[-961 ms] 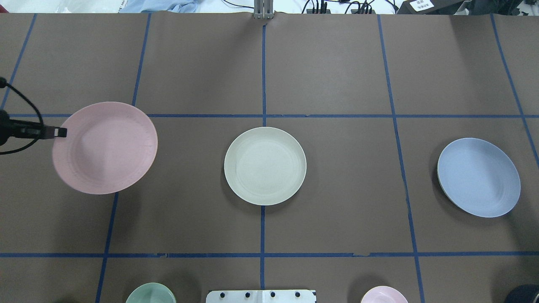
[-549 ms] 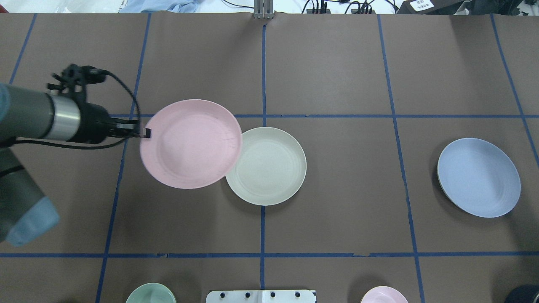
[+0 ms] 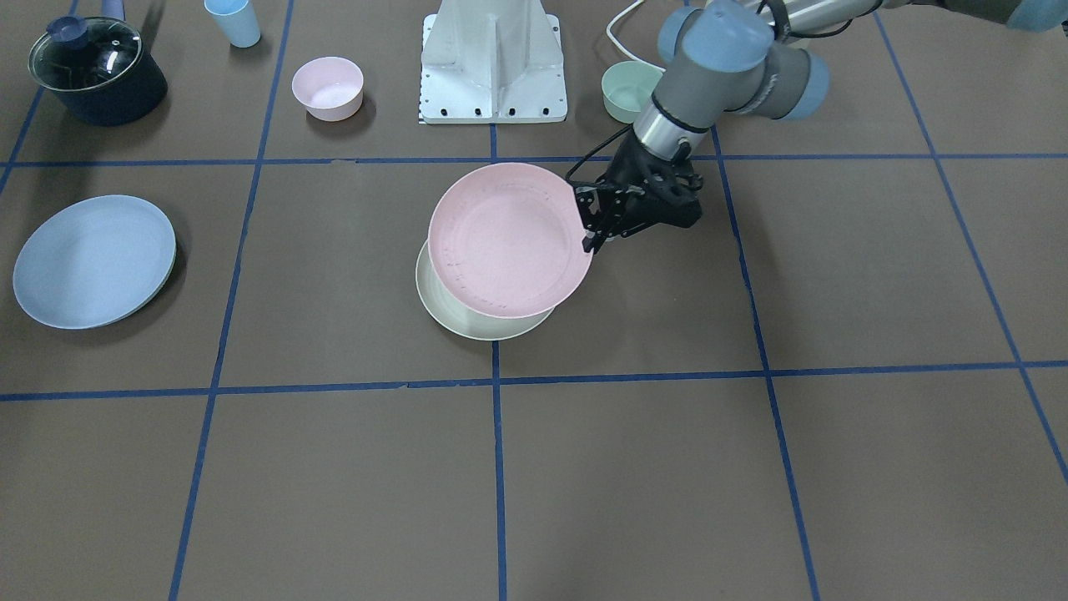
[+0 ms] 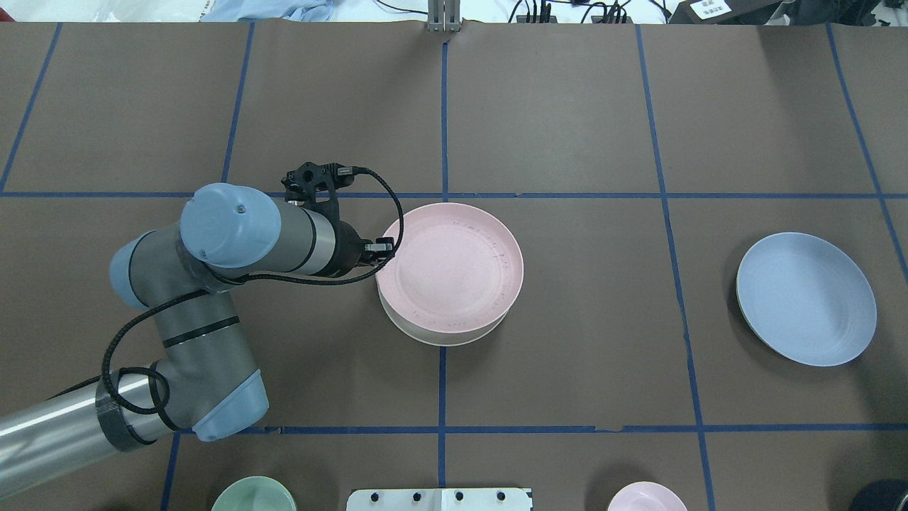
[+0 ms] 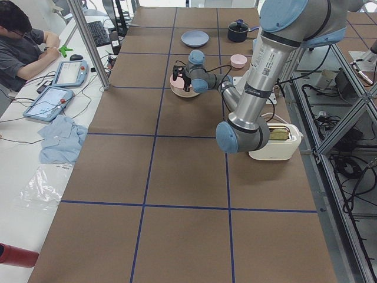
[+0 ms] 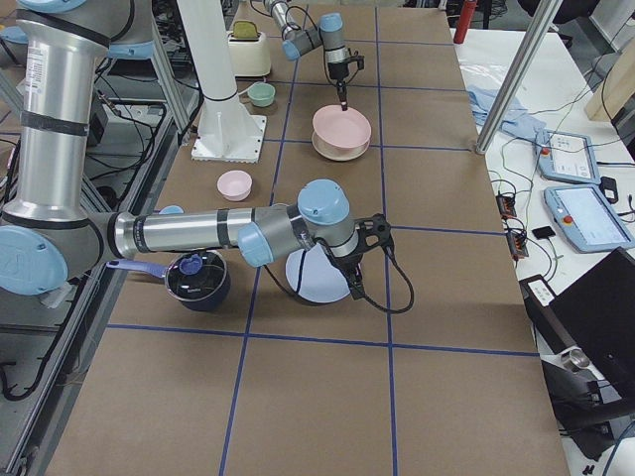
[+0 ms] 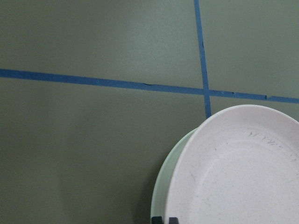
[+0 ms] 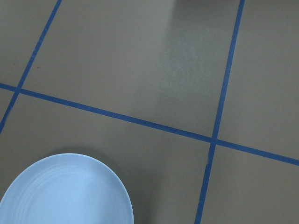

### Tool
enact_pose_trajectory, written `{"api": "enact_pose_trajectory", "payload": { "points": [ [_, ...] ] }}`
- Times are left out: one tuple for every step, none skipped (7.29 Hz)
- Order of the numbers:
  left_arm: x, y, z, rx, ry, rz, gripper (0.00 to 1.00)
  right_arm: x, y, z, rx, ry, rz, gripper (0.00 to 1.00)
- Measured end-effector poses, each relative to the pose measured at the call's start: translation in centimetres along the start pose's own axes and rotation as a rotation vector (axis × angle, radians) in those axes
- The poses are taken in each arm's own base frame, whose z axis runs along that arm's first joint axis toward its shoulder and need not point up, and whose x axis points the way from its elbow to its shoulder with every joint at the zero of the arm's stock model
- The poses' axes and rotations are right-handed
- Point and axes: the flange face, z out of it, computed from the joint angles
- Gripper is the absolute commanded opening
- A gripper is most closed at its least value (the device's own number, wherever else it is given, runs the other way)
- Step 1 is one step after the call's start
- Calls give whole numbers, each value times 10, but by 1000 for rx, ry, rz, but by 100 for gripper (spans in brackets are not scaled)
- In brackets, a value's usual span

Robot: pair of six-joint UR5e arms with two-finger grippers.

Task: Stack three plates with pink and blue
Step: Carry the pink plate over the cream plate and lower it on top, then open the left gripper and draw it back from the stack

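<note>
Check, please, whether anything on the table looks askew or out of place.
Only one thing: the pastel pink round plastic plate, pinched at its rim by the left gripper, looks off-centre over the pale cream-green round plate, whose edge peeks out. Nothing looks spilled or damaged.

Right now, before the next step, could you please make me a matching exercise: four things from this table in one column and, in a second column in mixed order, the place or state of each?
Things:
1. pink plate
2. cream-green plate
3. blue plate
4. left claw

Places or states:
A. lies apart from the other plates, on the robot's right side
B. shut on a plate's rim
C. mostly covered by another plate
D. gripped by its rim, over another plate

Pairs: 1-D, 2-C, 3-A, 4-B
</note>
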Motion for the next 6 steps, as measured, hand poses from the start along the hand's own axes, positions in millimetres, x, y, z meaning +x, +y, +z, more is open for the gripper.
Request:
{"api": "enact_pose_trajectory", "payload": {
  "points": [
    [3, 5, 8, -2, -8, 0, 0, 0, 0, 0, 0, 0, 0, 100],
    [3, 7, 12, -2, -15, 0, 73, 0, 0, 0, 0, 0, 0, 100],
    [1, 7, 16, -2, -22, 0, 100, 0, 0, 0, 0, 0, 0, 100],
    [1, 7, 16, -1, -23, 5, 100, 0, 0, 0, 0, 0, 0, 100],
    [3, 6, 13, 1, -17, 10, 100, 0, 0, 0, 0, 0, 1, 100],
    [6, 4, 2, 7, 0, 30, 100, 0, 1, 0, -1, 0, 5, 100]
  ]
}}
